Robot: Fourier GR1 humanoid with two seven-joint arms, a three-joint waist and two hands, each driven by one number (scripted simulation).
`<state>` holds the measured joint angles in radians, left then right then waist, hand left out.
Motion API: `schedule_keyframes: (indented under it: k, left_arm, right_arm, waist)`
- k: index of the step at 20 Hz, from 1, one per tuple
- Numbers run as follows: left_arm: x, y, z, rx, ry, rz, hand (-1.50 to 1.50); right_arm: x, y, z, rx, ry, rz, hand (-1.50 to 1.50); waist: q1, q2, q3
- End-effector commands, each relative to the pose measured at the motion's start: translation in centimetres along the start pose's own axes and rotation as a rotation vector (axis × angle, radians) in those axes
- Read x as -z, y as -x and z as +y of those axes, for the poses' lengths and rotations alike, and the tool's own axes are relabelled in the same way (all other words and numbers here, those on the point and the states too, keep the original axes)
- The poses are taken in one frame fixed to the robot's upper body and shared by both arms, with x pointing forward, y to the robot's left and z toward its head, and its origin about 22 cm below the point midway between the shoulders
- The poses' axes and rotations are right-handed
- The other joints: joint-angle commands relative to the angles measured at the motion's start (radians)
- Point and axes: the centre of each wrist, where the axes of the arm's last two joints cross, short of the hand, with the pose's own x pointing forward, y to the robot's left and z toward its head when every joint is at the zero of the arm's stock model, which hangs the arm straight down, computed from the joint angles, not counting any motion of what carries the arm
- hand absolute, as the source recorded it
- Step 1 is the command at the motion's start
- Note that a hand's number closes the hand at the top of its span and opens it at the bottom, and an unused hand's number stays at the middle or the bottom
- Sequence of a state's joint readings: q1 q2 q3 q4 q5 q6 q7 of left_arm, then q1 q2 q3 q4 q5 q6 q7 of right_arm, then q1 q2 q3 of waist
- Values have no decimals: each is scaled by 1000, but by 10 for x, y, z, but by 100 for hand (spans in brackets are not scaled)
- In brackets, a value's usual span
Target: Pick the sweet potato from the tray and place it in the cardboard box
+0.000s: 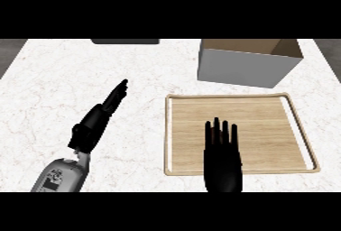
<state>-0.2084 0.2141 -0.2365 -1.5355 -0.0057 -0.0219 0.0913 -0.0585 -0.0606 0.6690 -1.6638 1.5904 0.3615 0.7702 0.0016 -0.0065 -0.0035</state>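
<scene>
Looking down from the head view, a wooden tray [266, 135] with a low raised rim lies flat on the white marbled tabletop [66, 81], toward the right side. The right hand [222, 155] hangs over the tray's near left portion, fingers straight and close together, pointing away toward the far edge, with nothing in them. The boards around that hand are bare wood out to the right and far rims, and I cannot see the sweet potato anywhere; whether it lies under the hand I cannot tell. Just beyond the tray's far rim, with a narrow strip of tabletop between, stands the cardboard box [248, 65], its top open, its pale front wall facing the tray, and its right corner close to the tabletop's right edge. The left hand [100, 119] is well out to the left of the tray, over open marble, fingers extended and slanting up toward the far right, holding nothing; its grey forearm [61, 177] comes in from the lower left. A dark flat object [125, 41] sits at the far edge of the tabletop.
</scene>
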Motion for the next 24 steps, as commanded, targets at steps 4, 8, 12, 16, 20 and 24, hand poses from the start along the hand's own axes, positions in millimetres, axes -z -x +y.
schedule_keyframes:
  k: [4,8,12,16,20,24]
  left_arm:
    - [-17,11,14,0,-9,-25,0]
    - [1,-7,10,1,-7,-17,0]
    - [6,-11,23,-14,2,12,0]
    - [2,-18,13,0,4,3,0]
    - [7,2,6,-2,12,-12,0]
    - [0,-1,0,-10,10,-21,0]
  right_arm:
    - [1,5,24,-83,-32,38,-150]
    - [18,23,31,-115,-21,45,-150]
    - [14,19,30,-96,-47,10,150]
    - [31,22,19,-144,3,-7,150]
    - [39,21,24,-82,32,-59,150]
    - [43,19,-8,276,-46,-217,150]
  waist:
    - [0,6,3]
    - [-2,7,4]
    - [-2,6,4]
    - [1,7,4]
    - [-1,8,4]
    - [11,12,5]
